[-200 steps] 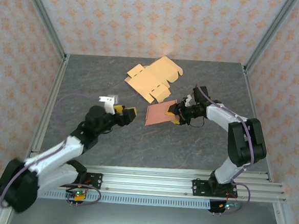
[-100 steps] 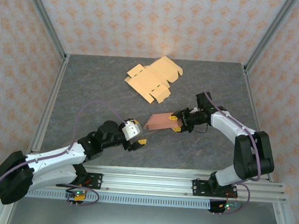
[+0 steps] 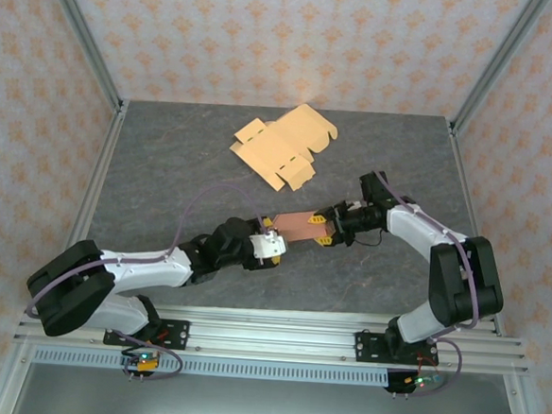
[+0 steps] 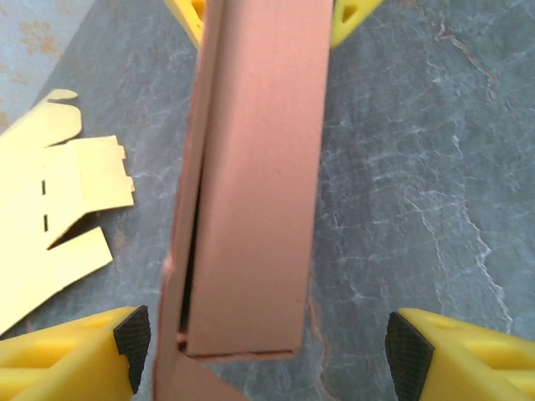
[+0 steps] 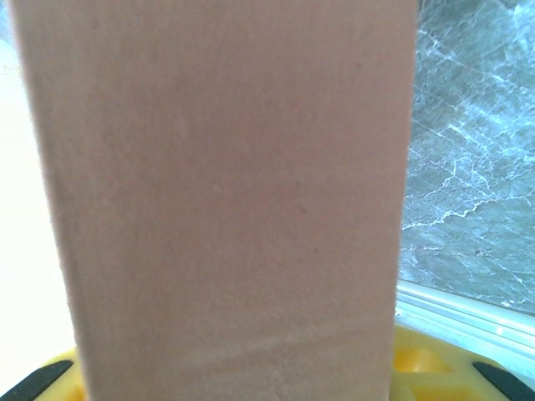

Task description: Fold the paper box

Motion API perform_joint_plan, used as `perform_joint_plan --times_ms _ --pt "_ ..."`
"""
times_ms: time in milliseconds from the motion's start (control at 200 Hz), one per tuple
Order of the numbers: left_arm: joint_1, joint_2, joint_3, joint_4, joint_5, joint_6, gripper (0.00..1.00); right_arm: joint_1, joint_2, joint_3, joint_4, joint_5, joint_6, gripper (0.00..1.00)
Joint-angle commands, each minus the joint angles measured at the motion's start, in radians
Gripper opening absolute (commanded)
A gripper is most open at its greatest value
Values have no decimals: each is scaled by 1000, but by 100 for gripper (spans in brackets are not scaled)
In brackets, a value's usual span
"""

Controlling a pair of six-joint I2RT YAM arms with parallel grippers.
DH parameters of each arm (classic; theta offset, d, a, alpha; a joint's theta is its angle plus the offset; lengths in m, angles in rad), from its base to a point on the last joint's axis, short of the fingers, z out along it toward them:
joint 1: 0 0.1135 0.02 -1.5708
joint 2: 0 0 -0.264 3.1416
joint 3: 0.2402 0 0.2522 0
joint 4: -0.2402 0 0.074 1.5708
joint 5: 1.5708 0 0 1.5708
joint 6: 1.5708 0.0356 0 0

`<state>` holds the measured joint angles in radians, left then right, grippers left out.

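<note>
Box (image 3: pixel 298 226) first: where is it?
— Mid-counter (image 3: pixel 164 180), stretched between the two arms. In the top view it runs roughly left to right, with one end at each end effector.

— How does it look?
— It is salmon-pink card, long and narrow, and mostly flat. From the left wrist, one panel lies folded over another, with a dark slit open along its left edge. The near end is cut square, and a lower layer pokes out at the bottom left corner. From the right wrist its face is plain and matte, with no print.

— Who has hold of it?
— The right end effector (image 3: pixel 324 226) is clamped across the box's right end, a yellow finger on either side.

— And the left end effector (image 4: pixel 272 347)?
— It is spread wide and straddles the other end. One black pad (image 4: pixel 132 334) sits just beside the box's left edge, though I cannot tell whether it touches. The other pad stands well apart, with bare counter showing between it and the card.

— Is it resting on the counter?
— It seems held a little above it, though I cannot be sure.

— Anything else out there?
— A yellow blank (image 3: pixel 282 151) lies flat and unfolded towards the far side, well apart from the box.
</note>
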<state>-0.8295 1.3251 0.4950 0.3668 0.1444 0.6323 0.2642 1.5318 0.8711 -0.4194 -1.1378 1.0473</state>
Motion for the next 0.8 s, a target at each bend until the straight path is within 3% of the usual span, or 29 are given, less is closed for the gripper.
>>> perform_joint_plan --times_ms 0,85,165,365,425,491,581,796 --pt "-8 90 59 125 -89 43 76 11 55 -1 -71 -23 81 36" --pt "-8 109 66 113 -39 57 75 13 61 18 -84 -26 73 36" --pt "-7 141 84 86 -4 66 63 13 63 29 -85 -24 78 36" --pt "-7 195 122 68 -41 54 52 15 65 20 -58 -14 110 37" --pt "-6 192 138 36 -49 56 46 17 64 21 -59 -14 104 44" --pt "-5 176 164 -30 -42 55 44 13 64 28 -71 -14 79 58" --pt "-4 151 201 -141 -25 45 41 -4 58 46 -126 11 7 69" --pt "1 114 293 -418 -4 -29 41 -58 -30 58 -195 42 -106 78"
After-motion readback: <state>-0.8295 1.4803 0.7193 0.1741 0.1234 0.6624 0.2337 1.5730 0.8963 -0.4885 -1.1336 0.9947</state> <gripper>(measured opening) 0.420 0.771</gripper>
